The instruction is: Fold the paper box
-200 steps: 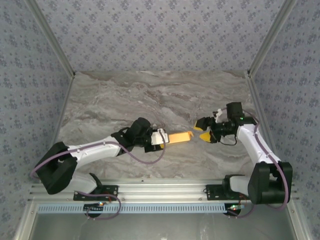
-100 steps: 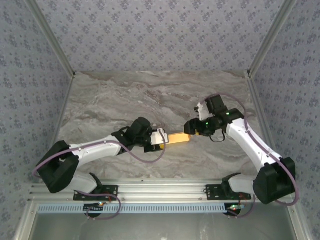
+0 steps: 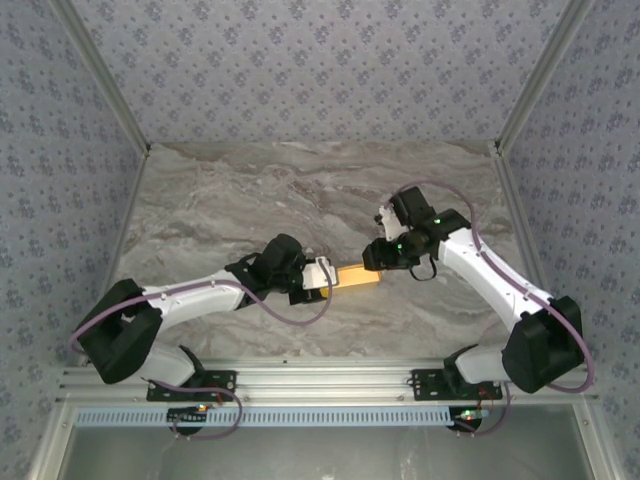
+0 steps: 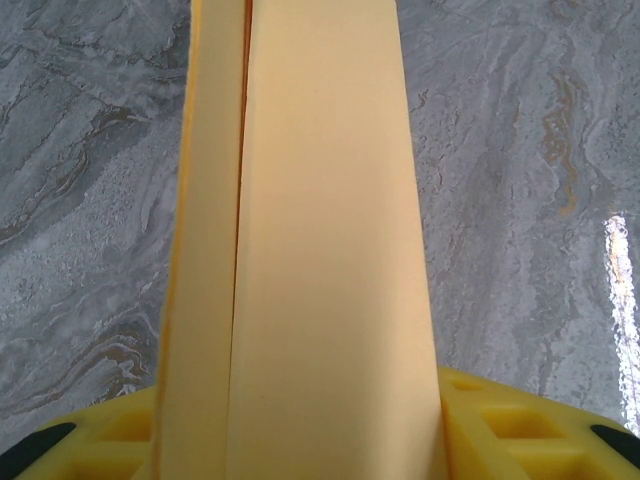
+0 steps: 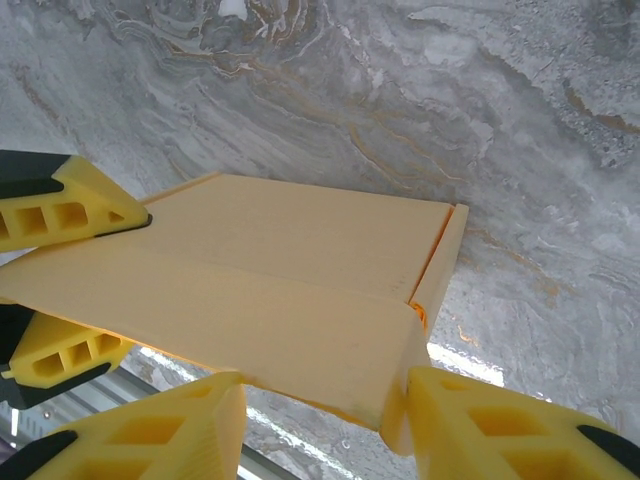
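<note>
The paper box (image 3: 357, 276) is a flat yellow-orange card box held just above the table between the two arms. My left gripper (image 3: 328, 275) is shut on its left end; in the left wrist view the box (image 4: 320, 250) runs away from the camera between the yellow fingers (image 4: 520, 430). My right gripper (image 3: 375, 262) is at the right end. In the right wrist view its jaws (image 5: 320, 385) bracket the near end of the box (image 5: 270, 270), both fingertips touching the card. The left gripper's fingers (image 5: 70, 210) clamp the far end.
The marble table (image 3: 300, 190) stretches behind the arms, walled by patterned panels on three sides. An aluminium rail (image 3: 320, 385) with the arm bases runs along the near edge.
My right arm swung left from its place apart and came onto the box's right end, its jaws narrowing onto the card. The left arm and the box stayed still.
</note>
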